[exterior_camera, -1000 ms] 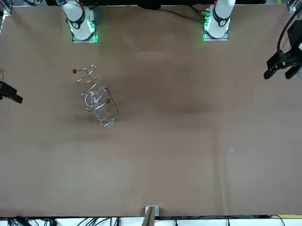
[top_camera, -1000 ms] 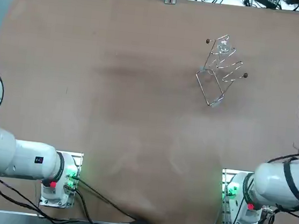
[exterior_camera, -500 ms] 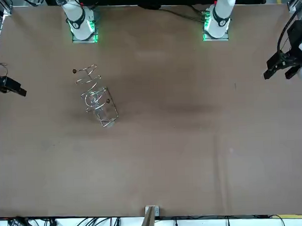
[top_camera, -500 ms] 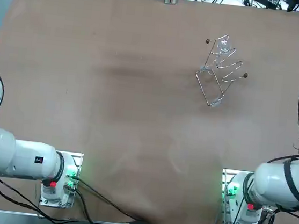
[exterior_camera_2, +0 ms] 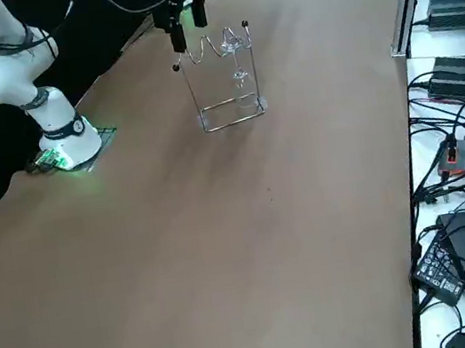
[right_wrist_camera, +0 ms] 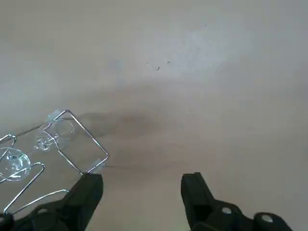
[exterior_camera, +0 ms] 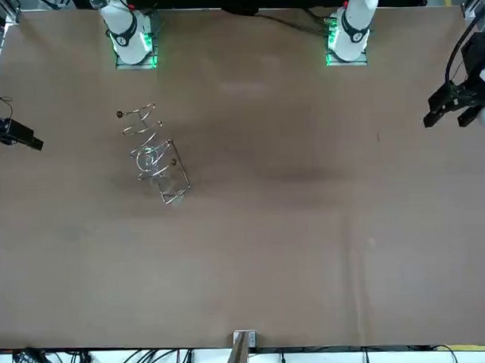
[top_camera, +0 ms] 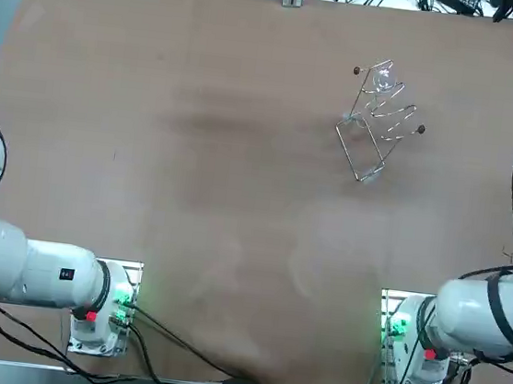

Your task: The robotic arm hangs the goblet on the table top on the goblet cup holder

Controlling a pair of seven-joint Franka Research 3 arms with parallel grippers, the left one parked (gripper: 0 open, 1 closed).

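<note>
A wire goblet holder [top_camera: 374, 140] stands on the brown table, far right of centre. A clear goblet [top_camera: 383, 79] hangs upside down in its wavy top rail; it also shows in the front view [exterior_camera: 148, 159] and the right side view [exterior_camera_2: 235, 56]. My right gripper [right_wrist_camera: 142, 192] is open with nothing between its fingers. It hovers high beside the holder [right_wrist_camera: 82, 144], apart from it. The front view has the gripper [exterior_camera: 16, 135] at the table's edge, and the right side view has it [exterior_camera_2: 186, 22] just behind the holder [exterior_camera_2: 230, 111].
Both arm bases [top_camera: 406, 343] with green lights sit at the near table edge. Black boxes and cables [exterior_camera_2: 461, 89] lie on a bench beyond the table's far edge. The broad brown tabletop [top_camera: 197, 148] spreads left of the holder.
The right gripper has shifted slightly at the table's edge, a little toward the arm bases. The holder and goblet have not moved.
</note>
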